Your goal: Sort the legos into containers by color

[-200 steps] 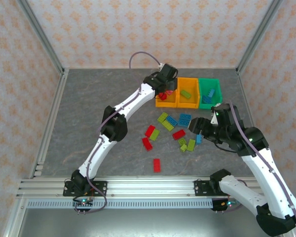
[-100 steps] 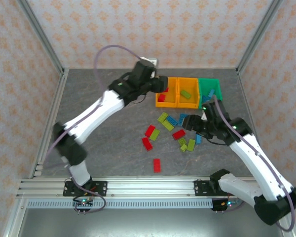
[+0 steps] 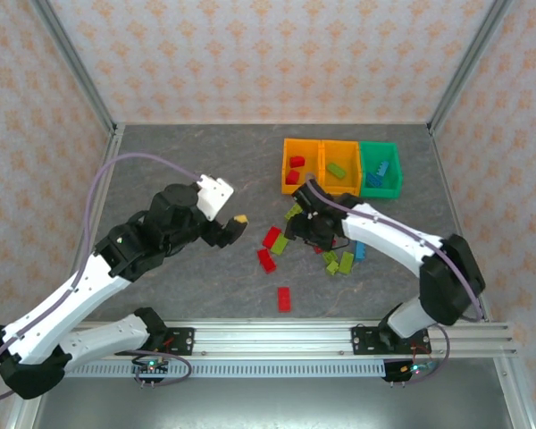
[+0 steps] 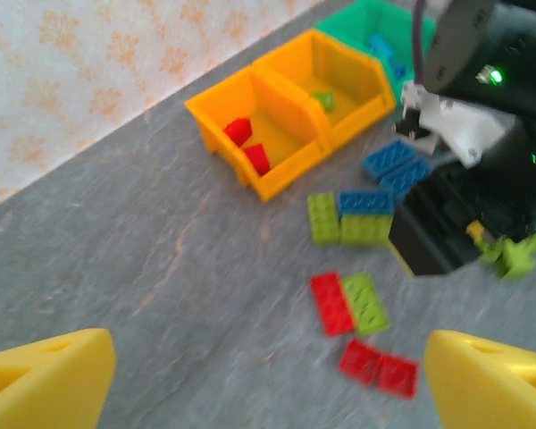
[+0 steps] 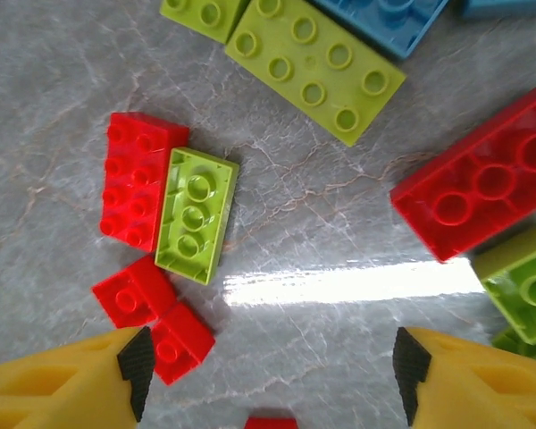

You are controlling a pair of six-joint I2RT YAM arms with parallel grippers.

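Your left arm comes up from the near-left corner, elbow bent, forearm angled toward the row of containers. The left gripper [image 3: 236, 223] hangs well short of that row, off its near-left end, jaws spread wide with nothing between them. Your right arm folds back on itself: elbow out to the near-right of the row, forearm running left. The right gripper [image 3: 308, 231] points down over the loose legos [image 3: 330, 243] just on the near side of the row, jaws apart and empty. Under it a red brick [image 5: 134, 192] and a lime brick [image 5: 195, 214] lie side by side, touching. A lone red brick [image 3: 284, 298] lies farthest from the row. In the row: reds in the left orange bin [image 3: 299, 189], lime in the middle orange bin [image 3: 339, 190], blues in the green bin [image 3: 381, 191].
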